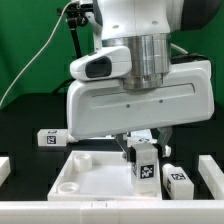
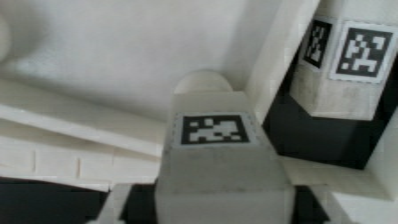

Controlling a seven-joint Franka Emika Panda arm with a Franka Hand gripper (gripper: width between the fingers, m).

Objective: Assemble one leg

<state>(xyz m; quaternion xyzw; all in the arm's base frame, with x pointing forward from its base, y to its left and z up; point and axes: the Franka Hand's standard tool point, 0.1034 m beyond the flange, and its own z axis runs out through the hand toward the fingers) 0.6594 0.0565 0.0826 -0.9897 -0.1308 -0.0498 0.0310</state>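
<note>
My gripper (image 1: pixel 144 158) is shut on a leg (image 1: pixel 146 166), a small white block with black-and-white tags. I hold it upright over the near right corner of the white rimmed tabletop (image 1: pixel 75 180). Whether its lower end touches the tabletop cannot be told. In the wrist view the held leg (image 2: pixel 217 125) fills the middle between my fingers (image 2: pixel 217 208), with the tabletop's surface (image 2: pixel 80 90) beside it. The arm's wide white hand hides part of the black table behind the tabletop in the exterior view.
A second leg (image 1: pixel 50 138) lies on the black table at the exterior view's left. A third leg (image 1: pixel 178 180) lies just right of the tabletop and shows in the wrist view (image 2: pixel 356 50). White parts sit at the left edge (image 1: pixel 4 166) and the right edge (image 1: pixel 212 176).
</note>
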